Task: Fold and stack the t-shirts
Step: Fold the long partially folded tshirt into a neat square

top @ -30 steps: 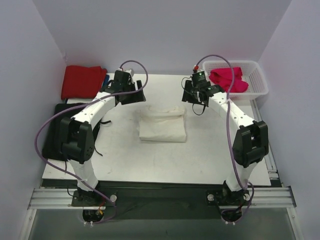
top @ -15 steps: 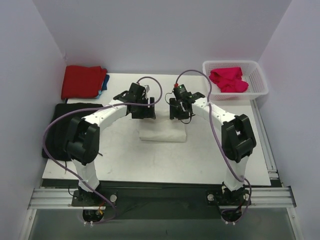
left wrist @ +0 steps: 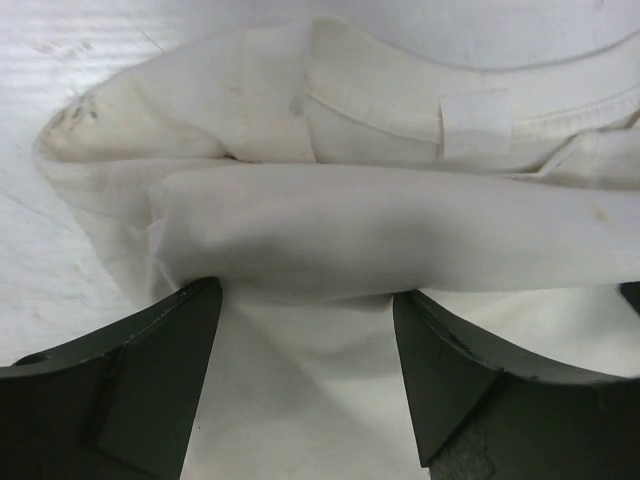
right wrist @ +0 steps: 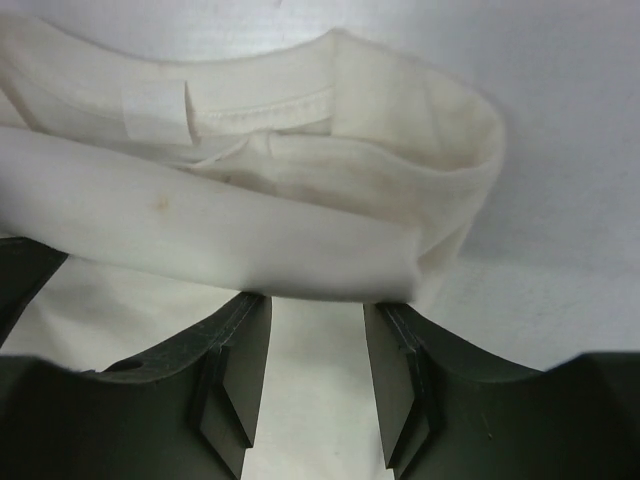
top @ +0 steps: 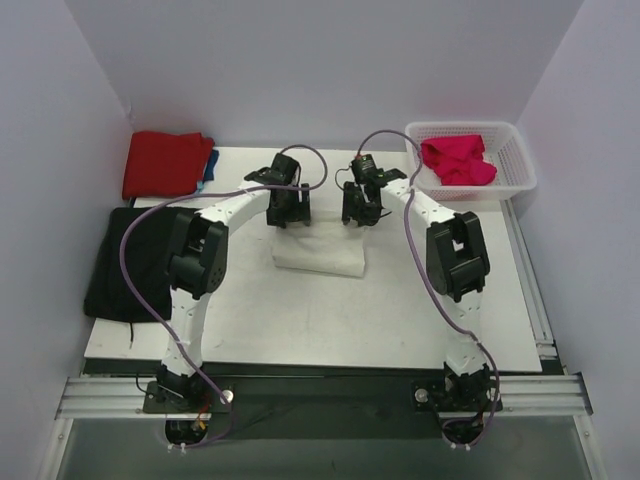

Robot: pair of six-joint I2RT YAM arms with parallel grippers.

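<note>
Cream t-shirt, folded to flat rectangle, lies on table, long axis running left-right under both tools. Collar edge sits ahead of fingertips. Left gripper and right gripper hover at shirt's far edge, jaws parted, nothing clamped. Top fold crosses fingertips, contact apparently light. Cloth soft, creased, faintly stained.

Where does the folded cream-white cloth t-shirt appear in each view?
Top external: the folded cream-white cloth t-shirt, middle of the white table.
Left wrist: the t-shirt fills the frame above the jaws.
Right wrist: the t-shirt, upper left and middle, above the jaws.
Shared landmark: its white neck label, in both wrist views only.
</note>
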